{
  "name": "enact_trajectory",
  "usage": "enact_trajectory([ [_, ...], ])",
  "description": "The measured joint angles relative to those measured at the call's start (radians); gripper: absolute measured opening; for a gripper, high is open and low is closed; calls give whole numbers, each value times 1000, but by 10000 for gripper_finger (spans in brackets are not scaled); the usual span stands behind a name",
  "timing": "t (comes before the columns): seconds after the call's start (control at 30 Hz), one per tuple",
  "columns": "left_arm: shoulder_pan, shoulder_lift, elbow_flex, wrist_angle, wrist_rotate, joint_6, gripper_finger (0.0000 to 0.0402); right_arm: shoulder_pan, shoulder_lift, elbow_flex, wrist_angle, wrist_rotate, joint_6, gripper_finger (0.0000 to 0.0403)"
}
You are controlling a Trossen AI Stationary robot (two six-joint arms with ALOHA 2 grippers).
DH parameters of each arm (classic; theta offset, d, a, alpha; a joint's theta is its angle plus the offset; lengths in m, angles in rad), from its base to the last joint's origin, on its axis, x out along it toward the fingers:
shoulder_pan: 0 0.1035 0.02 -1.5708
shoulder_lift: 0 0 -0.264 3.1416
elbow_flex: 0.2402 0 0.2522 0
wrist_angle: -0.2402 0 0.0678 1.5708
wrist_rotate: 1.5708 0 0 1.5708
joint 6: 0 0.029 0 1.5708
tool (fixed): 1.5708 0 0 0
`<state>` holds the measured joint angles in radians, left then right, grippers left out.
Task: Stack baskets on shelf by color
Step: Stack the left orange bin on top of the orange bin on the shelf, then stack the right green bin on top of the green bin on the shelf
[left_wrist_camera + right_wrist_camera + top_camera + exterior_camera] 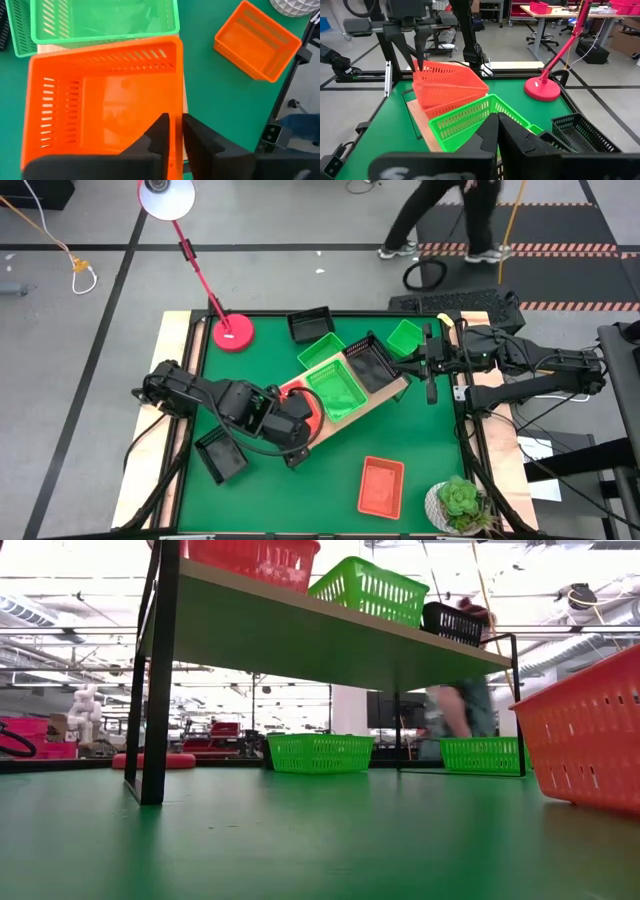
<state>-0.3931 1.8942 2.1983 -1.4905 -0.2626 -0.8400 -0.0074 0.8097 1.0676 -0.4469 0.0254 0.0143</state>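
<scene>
The shelf (385, 395) lies slantwise across the table's middle. It carries an orange basket (100, 100) at its left end, a green basket (335, 390) in the middle and a black basket (368, 362) at the right end. My left gripper (176, 120) points down over the orange basket, slightly open, its fingers astride the basket's side wall. My right gripper (497, 127) is shut on nothing and hangs level near the table's right edge (415, 365). Loose baskets stand on the table: orange (381, 485), green (405, 337), green (318, 348), black (310, 323), black (222, 455). My left gripper has one finger inside and one outside the orange basket's side wall (178, 107), coming steeply from above. A narrow gap shows between the fingers, and I cannot tell whether either one touches the wall. The basket sits on the shelf's left end.
A red desk lamp (232, 332) stands at the far left of the table. A white plant pot (455, 505) is at the near right corner. A person (440, 220) walks on the floor beyond the far edge. Open green mat lies at the near middle.
</scene>
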Motion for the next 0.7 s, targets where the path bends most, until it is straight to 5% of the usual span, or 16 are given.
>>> enact_trajectory([
  [0.37, 8, -24, 0, 44, 19, -6, 162, 0, 0, 0, 0, -4, 62, 2],
  [0.7, 13, -12, -4, 48, 19, 78, 107, 3, 0, 0, 1, -34, 105, 2],
])
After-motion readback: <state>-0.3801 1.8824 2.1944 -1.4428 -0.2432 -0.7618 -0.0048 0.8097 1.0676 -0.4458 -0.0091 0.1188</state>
